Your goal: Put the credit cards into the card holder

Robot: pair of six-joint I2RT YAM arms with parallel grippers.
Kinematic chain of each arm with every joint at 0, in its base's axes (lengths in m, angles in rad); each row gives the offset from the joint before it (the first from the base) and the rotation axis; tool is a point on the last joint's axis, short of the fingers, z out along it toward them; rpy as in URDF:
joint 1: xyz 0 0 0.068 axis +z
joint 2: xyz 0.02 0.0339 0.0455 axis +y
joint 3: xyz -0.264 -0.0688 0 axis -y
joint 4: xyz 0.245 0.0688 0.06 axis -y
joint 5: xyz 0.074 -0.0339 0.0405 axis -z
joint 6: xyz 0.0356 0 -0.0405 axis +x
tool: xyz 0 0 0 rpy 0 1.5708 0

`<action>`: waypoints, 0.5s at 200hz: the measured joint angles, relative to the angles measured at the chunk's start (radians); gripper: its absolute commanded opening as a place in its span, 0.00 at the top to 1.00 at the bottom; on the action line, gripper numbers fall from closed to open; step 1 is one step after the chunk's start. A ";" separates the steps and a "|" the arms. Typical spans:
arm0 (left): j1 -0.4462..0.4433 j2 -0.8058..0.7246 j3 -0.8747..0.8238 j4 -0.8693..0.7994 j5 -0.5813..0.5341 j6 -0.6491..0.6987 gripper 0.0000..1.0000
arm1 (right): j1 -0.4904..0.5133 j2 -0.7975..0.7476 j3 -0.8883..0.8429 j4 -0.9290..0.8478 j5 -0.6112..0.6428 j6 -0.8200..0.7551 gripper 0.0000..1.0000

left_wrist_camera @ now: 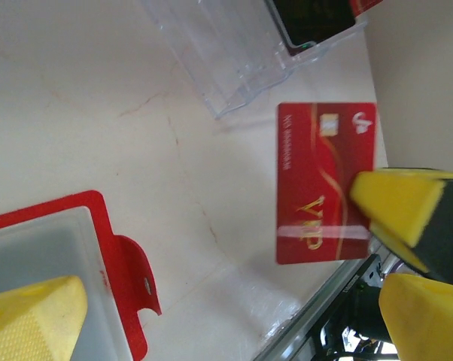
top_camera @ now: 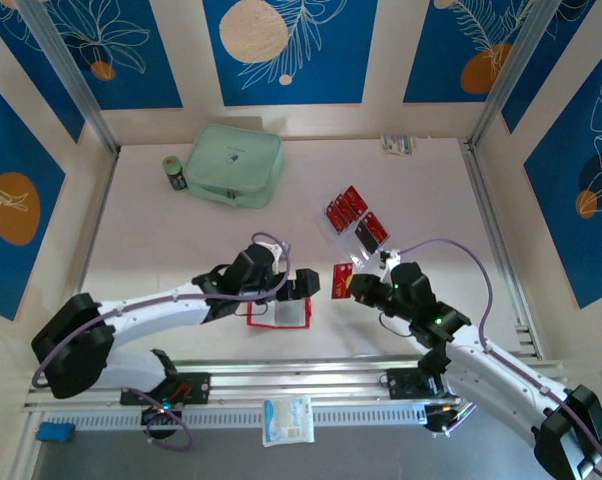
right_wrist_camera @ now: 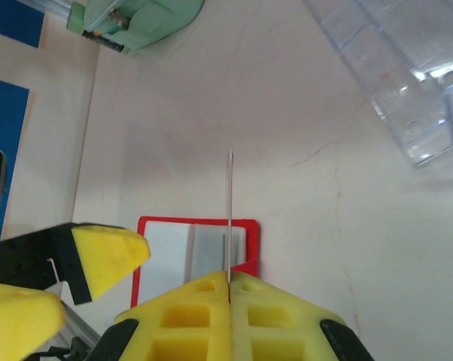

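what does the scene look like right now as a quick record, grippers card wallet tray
left gripper: open, one finger over the card holder; contact unclear
right gripper: shut on one red credit card, held on edge off the table
card holder: lying open, pale inside up, no card seen inside
clear tray: beyond the grippers, more red cards in it
mint-green case: far side, apart from both arms

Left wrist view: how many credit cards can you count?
2 for certain: a red card held by the right gripper, and a dark-faced card in the clear tray. A red sliver at the top edge may be a third.
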 measured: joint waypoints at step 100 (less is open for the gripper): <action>0.061 -0.116 0.010 -0.399 -0.177 0.178 0.00 | 0.243 0.333 0.062 0.181 0.069 0.022 1.00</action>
